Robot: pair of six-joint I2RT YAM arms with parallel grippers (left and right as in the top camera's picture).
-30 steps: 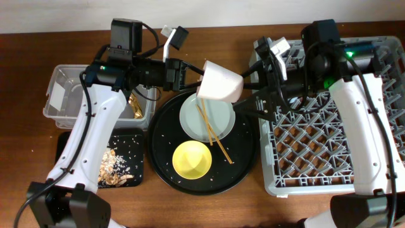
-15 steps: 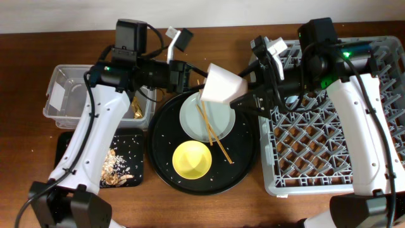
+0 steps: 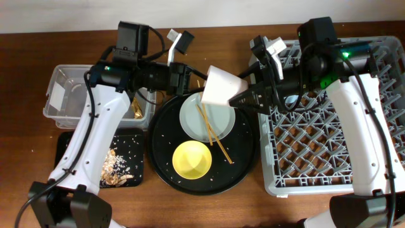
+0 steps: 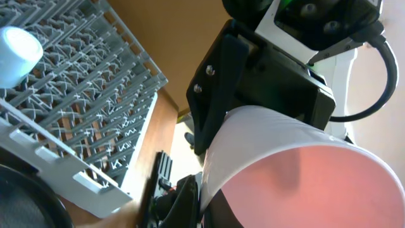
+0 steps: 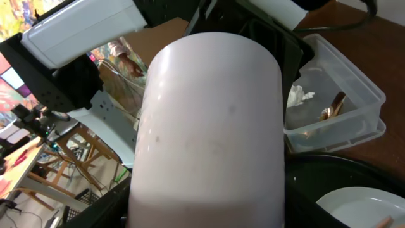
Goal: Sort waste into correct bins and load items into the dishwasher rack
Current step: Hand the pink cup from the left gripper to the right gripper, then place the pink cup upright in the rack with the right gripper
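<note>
Now right gripper (image 3: 244,97) closer on white cup (image 3: 221,87), grip unclear to me.
Left gripper (image 3: 199,78) clamps the rim; wooden counter (image 3: 190,212).

Large round black tray (image 3: 162,137) lying flat near the middle of a brown wooden surface (image 3: 25,63), pale wall (image 3: 63,12) along the surface's far edge

White-shelled left arm (image 3: 88,136) and right arm (image 3: 367,120), black motor housings at joints, looping black cables, small green lights, white camera brackets by the wrists.
</note>
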